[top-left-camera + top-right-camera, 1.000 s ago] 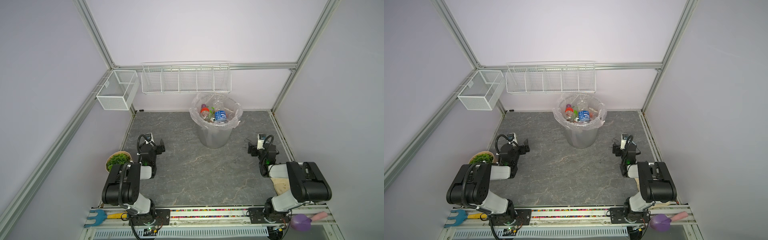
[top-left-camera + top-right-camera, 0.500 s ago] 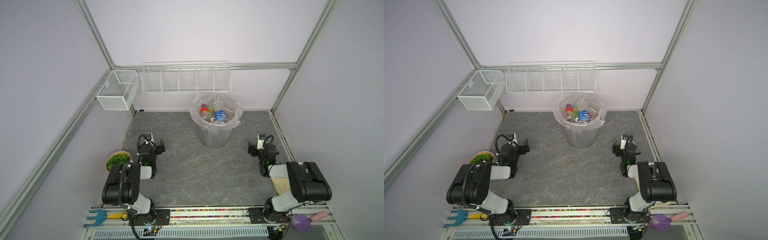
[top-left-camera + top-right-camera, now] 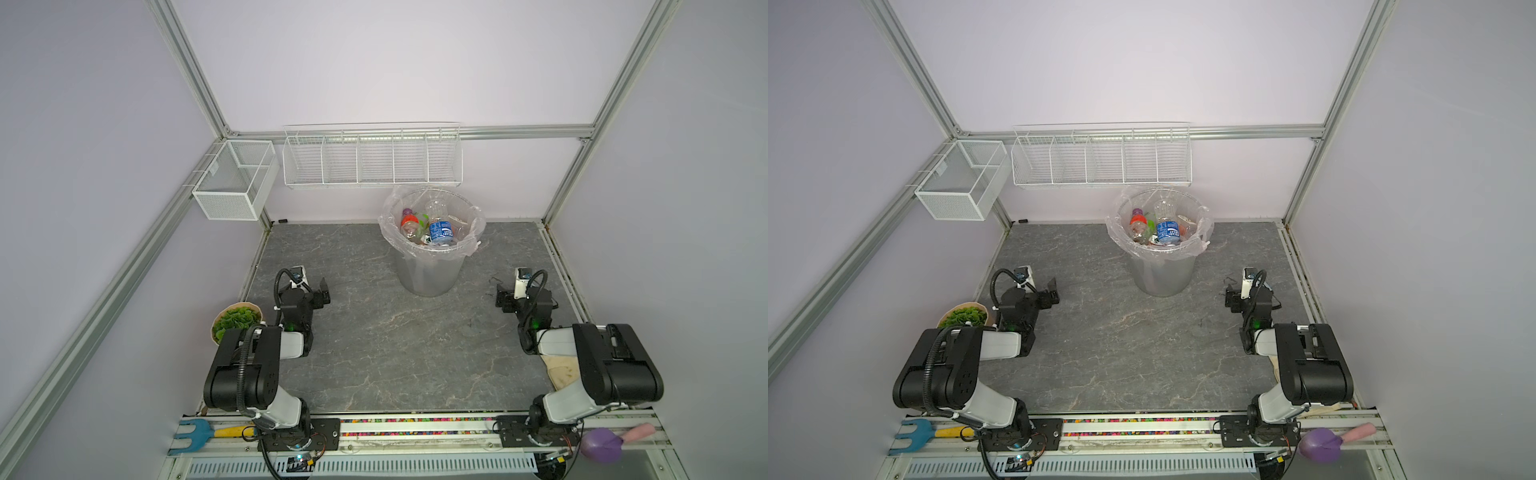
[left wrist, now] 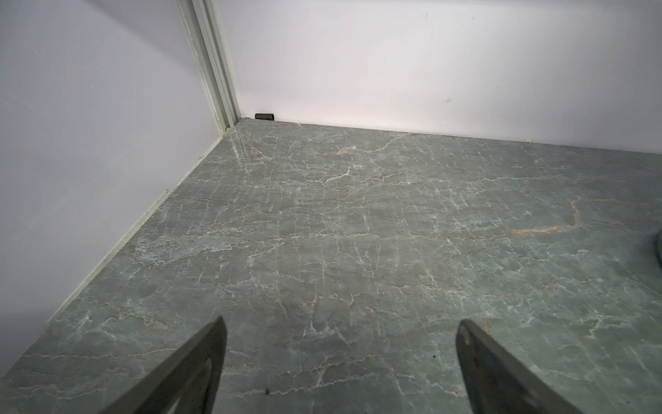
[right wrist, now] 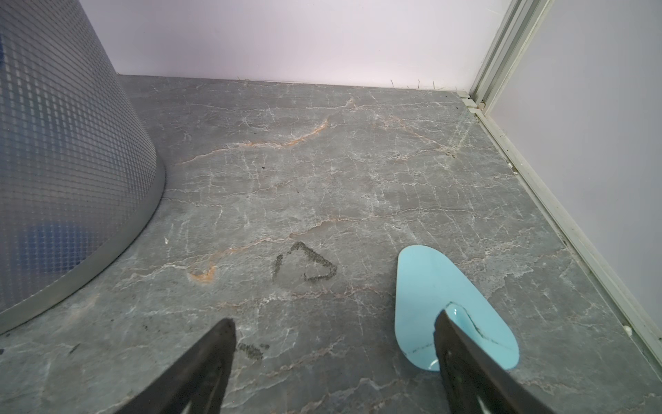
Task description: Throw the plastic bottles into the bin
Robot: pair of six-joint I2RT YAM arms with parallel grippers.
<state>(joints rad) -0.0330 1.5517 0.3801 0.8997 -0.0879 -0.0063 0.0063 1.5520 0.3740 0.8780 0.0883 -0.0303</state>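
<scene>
Left gripper (image 4: 340, 320) wide open, empty — right gripper (image 5: 335, 316) same; plastic bottles (image 3: 440, 231) piled in bin (image 3: 428, 274).

Looking down from high over the near edge in both top views, taking in the whole bench (image 3: 395, 353) to the back wall (image 3: 395, 83); nearly the same scene in each, only shifted sideways, with the bin (image 3: 1160, 274) in both. On the left wrist, close and low over the bench, facing the far left corner (image 4: 229, 125) past the left pincer (image 4: 342, 320). Likewise low on the right wrist, facing the far right corner (image 5: 469, 96) past the right pincer (image 5: 335, 316), sharing the bin's wall with the top views.
</scene>
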